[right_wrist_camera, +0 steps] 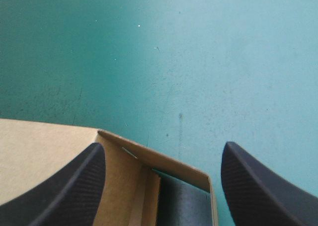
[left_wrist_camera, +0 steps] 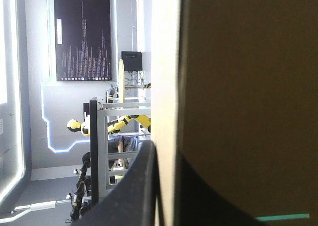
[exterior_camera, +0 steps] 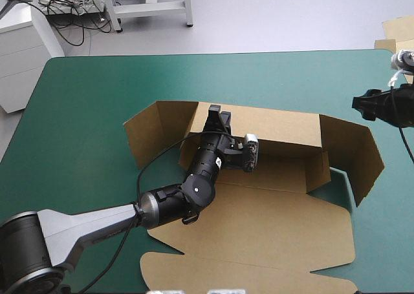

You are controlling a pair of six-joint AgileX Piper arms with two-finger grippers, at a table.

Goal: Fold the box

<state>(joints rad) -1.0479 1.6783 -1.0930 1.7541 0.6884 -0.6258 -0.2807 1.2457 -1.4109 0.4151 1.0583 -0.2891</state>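
Teal-green cover beneath brown box

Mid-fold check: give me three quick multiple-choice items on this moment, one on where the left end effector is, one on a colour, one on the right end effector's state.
1. Where is the left end effector?
A on the flat lid; B at the box's raised far wall; C off the table.
2. What colour is the table cover?
A teal-green; B white; C red.
3. The right end effector is:
A shut on the box; B shut, empty; C open.
Key: B, the board stands between its fingers in the left wrist view; A, seen in the high and right wrist views; C, its fingers stand apart.
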